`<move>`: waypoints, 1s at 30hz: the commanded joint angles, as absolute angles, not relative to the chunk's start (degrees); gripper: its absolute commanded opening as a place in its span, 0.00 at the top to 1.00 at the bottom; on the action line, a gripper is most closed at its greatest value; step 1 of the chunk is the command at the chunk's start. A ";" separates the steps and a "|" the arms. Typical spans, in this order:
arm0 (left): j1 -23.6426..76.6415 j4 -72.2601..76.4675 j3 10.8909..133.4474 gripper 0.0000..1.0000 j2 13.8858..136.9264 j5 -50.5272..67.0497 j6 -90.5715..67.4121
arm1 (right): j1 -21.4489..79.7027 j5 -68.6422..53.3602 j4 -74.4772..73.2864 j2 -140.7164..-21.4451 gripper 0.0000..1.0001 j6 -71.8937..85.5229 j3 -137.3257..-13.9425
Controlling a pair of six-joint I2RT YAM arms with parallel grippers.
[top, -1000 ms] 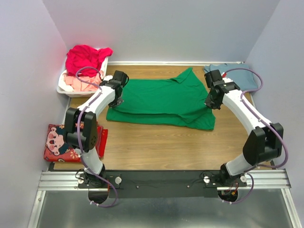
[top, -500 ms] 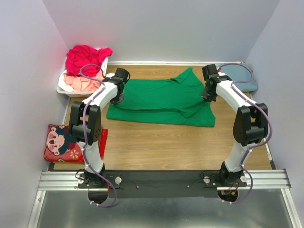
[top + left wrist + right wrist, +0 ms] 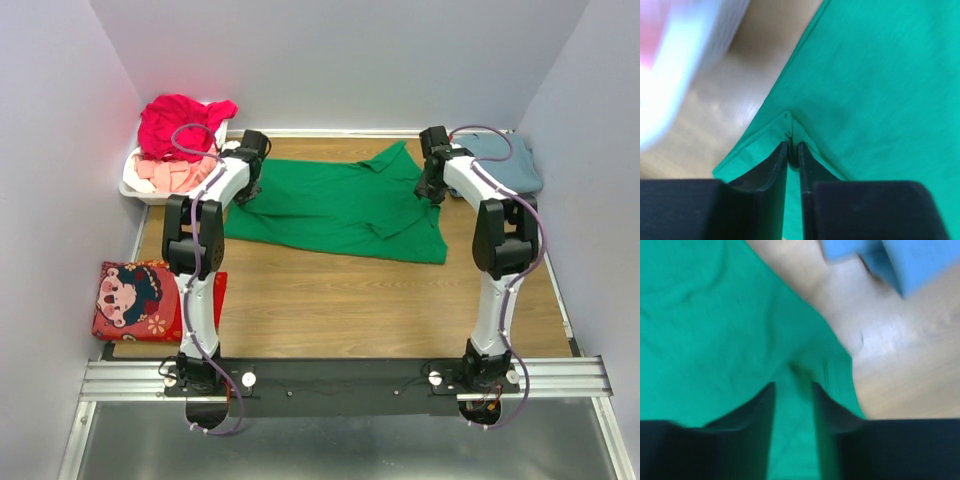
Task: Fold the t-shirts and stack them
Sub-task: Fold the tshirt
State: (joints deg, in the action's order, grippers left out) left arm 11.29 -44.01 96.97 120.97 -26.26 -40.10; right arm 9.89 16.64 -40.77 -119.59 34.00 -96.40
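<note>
The green t-shirt [image 3: 340,205] lies spread across the middle of the table, folded over on itself. My left gripper [image 3: 245,190] is at the shirt's left edge. In the left wrist view it [image 3: 792,145] is pinched on a small peak of the green t-shirt's [image 3: 880,75] hem. My right gripper [image 3: 432,192] is at the shirt's right edge. Its jaws [image 3: 792,385] stand apart over the flat green t-shirt [image 3: 715,315], in a blurred view. A blue-grey t-shirt [image 3: 505,160] lies folded at the back right.
A white basket [image 3: 135,185] at the back left holds a magenta-red t-shirt [image 3: 180,120] and a pale pink one [image 3: 165,175]. A red cartoon-print cushion [image 3: 135,300] lies at the left edge. The blue-grey t-shirt [image 3: 910,260] lies just beyond my right gripper.
Both arms have stretched toward the back of the table, carrying the green shirt's edges with them. The cloth now lies flatter. The right jaws have parted.
</note>
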 commanded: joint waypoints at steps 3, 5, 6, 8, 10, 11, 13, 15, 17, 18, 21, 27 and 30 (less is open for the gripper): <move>10.46 -45.78 112.31 0.63 127.44 -28.74 -38.32 | 8.53 13.89 -39.90 -125.06 0.40 32.08 -105.28; 10.46 -45.53 112.50 0.58 127.18 -28.74 -37.53 | 8.53 14.24 -39.90 -124.98 0.39 31.47 -107.05; 10.46 -45.35 112.06 0.57 126.83 -29.09 -37.36 | 8.53 14.24 -39.90 -124.72 0.39 31.20 -107.40; 10.37 -44.83 110.22 0.57 125.43 -29.27 -37.18 | 8.53 13.89 -39.90 -123.84 0.39 30.76 -106.97; 10.37 -44.39 108.21 0.57 124.28 -29.01 -37.00 | 8.53 13.80 -39.90 -121.57 0.39 30.59 -106.00; 10.37 -44.12 107.15 0.57 122.54 -28.57 -36.65 | 8.44 13.54 -39.90 -120.68 0.39 30.15 -104.43; 10.46 -42.81 103.73 0.57 120.51 -27.60 -36.30 | 8.53 12.05 -39.90 -119.01 0.40 29.88 -102.84; 10.63 -42.02 101.44 0.57 117.61 -26.63 -35.77 | 8.61 11.08 -39.90 -116.11 0.40 29.71 -99.77; 10.81 -41.92 97.84 0.57 115.24 -26.54 -35.60 | 8.79 10.02 -39.90 -113.57 0.41 30.06 -97.66; 10.90 -41.84 96.69 0.57 114.44 -26.54 -35.68 | 8.79 9.41 -39.90 -112.60 0.41 30.15 -95.56; 10.99 -40.70 91.07 0.57 111.36 -26.02 -36.03 | 9.84 7.39 -39.90 -110.14 0.41 30.23 -92.39; 11.42 -37.97 81.22 0.57 109.69 -21.98 -36.83 | 14.06 5.28 -39.82 -109.42 0.42 30.58 -87.72; 12.48 -37.09 78.49 0.58 110.04 -21.53 -36.83 | 14.76 3.78 -39.47 -109.34 0.44 31.72 -83.86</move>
